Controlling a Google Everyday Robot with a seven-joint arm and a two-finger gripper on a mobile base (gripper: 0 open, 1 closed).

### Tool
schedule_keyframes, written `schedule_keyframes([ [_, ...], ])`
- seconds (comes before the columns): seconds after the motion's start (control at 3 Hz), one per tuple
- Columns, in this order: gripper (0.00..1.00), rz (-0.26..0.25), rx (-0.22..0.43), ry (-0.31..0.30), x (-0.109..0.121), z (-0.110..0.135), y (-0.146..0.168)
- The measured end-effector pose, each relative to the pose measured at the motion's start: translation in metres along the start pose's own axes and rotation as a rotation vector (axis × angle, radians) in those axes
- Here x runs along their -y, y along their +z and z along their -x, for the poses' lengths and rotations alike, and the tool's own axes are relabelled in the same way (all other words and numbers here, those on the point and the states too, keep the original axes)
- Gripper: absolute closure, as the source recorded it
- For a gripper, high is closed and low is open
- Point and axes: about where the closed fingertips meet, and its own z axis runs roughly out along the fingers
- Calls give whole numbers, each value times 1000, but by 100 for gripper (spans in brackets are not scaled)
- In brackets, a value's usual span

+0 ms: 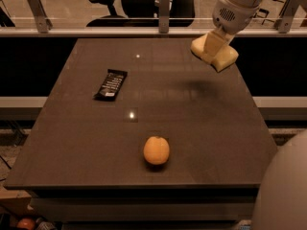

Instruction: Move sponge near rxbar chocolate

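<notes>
The pale yellow sponge (pixel 214 51) hangs in the air above the table's far right part, held in my gripper (pixel 217 44), which is shut on it from above. Its shadow falls on the table below. The rxbar chocolate (pixel 111 84), a flat black bar with white lettering, lies on the left part of the table, well to the left of the sponge.
A round orange fruit (pixel 156 150) sits near the table's front middle. The dark table (pixel 192 128) ends at a rail and glass at the back, with office chairs behind. Part of my pale body (pixel 283 190) fills the bottom right corner.
</notes>
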Motion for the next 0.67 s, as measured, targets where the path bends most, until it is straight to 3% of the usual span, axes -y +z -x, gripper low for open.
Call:
schedule_keyframes([
  [0.67, 100, 38, -9, -204, -45, 32, -11],
])
